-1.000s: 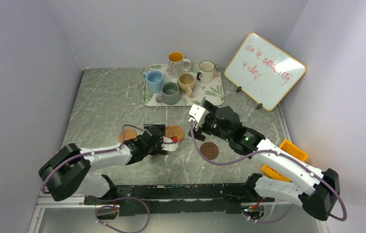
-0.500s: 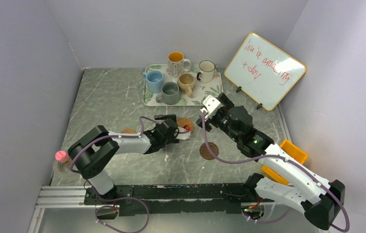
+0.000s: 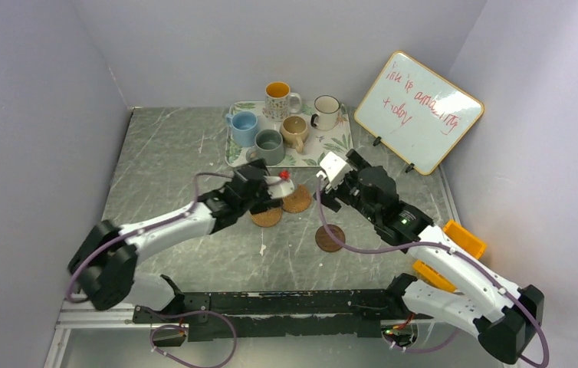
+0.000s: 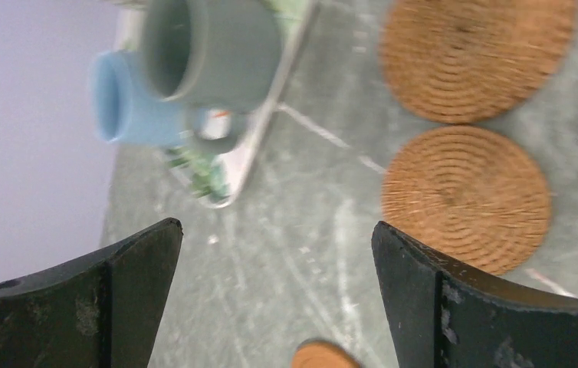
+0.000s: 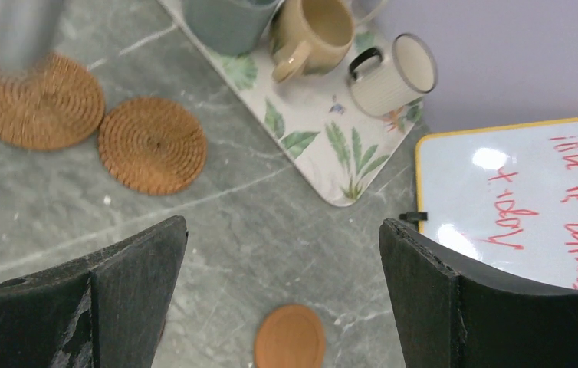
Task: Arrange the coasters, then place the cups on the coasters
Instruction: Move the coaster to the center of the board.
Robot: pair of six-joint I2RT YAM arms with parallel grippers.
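Nearest to us on the grey table (image 3: 163, 169) lies a smooth dark brown coaster (image 3: 330, 238), flat and on its own. A little farther and to its left we see two woven ones, the nearer woven coaster (image 3: 267, 216) and the farther woven coaster (image 3: 297, 199). They lie flat just beside each other, rims so close that we cannot tell whether they touch. The left hand (image 4: 277, 228) hangs above the table just beyond that pair, its fingers (image 4: 79, 299) spread wide and holding nothing. At the bottom edge of its wrist view we catch the rim of an orange-brown disc (image 4: 324, 356), and it is another coaster, to the left of the woven pair. The right hand (image 5: 280, 228) hangs to the right of the woven pair, near the tray's near right corner. It is likewise spread wide and empty, with the smooth coaster on its near side. Beyond both hands sits the leaf-print tray (image 3: 336, 146), carrying all five cups upright. The grey-green cup (image 3: 269, 146) is at its near edge, with the light blue cup (image 3: 244, 126) and the tan cup (image 3: 295, 130) behind it. Farther back are the white cup with a dark rim (image 3: 326, 111) and, last, the patterned cup with an orange inside (image 3: 278, 98). Off to the right a whiteboard (image 3: 418, 111) with red writing leans on its stand.
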